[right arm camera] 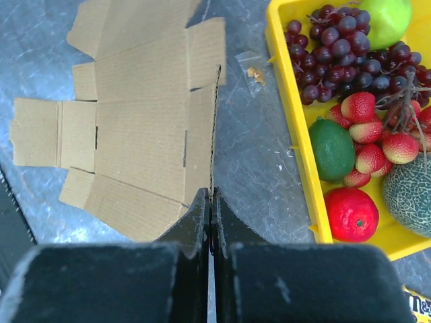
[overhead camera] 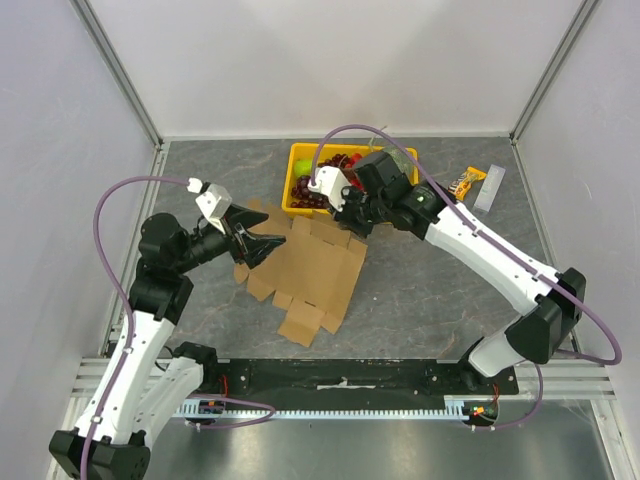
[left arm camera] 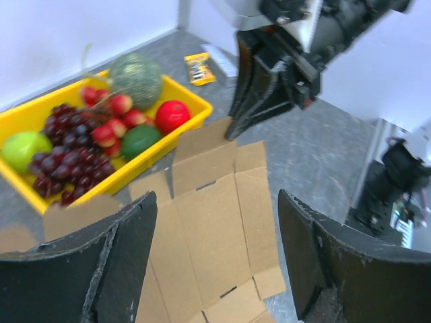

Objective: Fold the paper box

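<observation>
The flat brown die-cut cardboard box sheet (overhead camera: 315,265) is held up above the table by the right gripper, seven o'clock of the yellow plastic tray (overhead camera: 290,185). The left gripper (overhead camera: 262,248), wide, should lift its nine o'clock flap along the crease while the right gripper (right arm camera: 210,202), fingers together, holds one o'clock.

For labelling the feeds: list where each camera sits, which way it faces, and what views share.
Top external: above and behind the robot, looking down on the grey table; both arms, left gripper open, right gripper shut.
Left wrist: on the left arm, facing across the flat brown cardboard box at the right gripper; own fingers below.
Right wrist: on the right arm, looking down past own fingers at the box edge.
Shared: all show the box and yellow plastic fruit tray.
</observation>
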Motion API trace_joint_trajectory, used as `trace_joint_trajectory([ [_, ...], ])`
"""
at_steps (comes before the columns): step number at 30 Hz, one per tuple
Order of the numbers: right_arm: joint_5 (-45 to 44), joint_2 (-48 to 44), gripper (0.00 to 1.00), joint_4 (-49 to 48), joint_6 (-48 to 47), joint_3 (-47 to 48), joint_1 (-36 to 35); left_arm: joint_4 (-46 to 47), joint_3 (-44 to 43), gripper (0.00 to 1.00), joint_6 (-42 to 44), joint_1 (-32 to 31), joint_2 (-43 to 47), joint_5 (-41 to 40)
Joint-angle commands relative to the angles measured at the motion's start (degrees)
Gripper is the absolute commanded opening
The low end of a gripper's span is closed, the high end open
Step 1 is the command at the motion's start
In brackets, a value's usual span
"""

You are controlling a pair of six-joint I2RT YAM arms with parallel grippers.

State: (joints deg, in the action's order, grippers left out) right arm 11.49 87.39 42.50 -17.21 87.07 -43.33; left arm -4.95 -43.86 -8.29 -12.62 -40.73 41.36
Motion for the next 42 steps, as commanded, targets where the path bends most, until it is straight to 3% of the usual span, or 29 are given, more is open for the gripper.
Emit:
trace_joint_trajectory([
  [1, 8.54, -2.93, 0.0, 7.77, -5.9, 5.39, 2.02, 4.25, -4.57, 0.78, 5.57, 0.05, -2.86, 17.42],
  [5, 11.71, -3.55, 0.0, 8.74, -6.52, 7.41, 3.08, 4.51, -5.54, 0.79, 5.57, -0.12, -5.06, 22.88],
  [10, 17.59, -3.02, 0.0, 10.14, -7.4, 9.7, 3.25, 4.77, -6.15, 0.79, 6.36, -1.79, -7.17, 23.06],
  [21, 25.42, -2.67, 0.0, 12.52, -9.15, 12.16, 3.25, 4.77, -10.02, 0.79, 10.14, -7.77, -13.49, 16.74],
  [29, 27.62, -2.76, 0.0, 12.78, -9.51, 12.6, 3.25, 3.2, -13.62, 0.67, 12.33, -11.54, -18.94, 15.15],
  [34, 27.98, -2.05, 0.0, 12.78, -9.68, 12.6, 3.25, 0.56, -15.29, 0.51, 14.44, -14.27, -21.58, 12.87],
  [39, 27.36, -1.88, 0.0, 12.69, -10.12, 12.6, 3.25, -1.11, -16.0, 0.15, 15.59, -14.97, -22.55, 11.55],
  [42, 26.31, -1.88, 0.0, 12.61, -10.47, 12.6, 3.25, -1.46, -15.82, 0.09, 16.03, -15.06, -22.64, 10.76],
])
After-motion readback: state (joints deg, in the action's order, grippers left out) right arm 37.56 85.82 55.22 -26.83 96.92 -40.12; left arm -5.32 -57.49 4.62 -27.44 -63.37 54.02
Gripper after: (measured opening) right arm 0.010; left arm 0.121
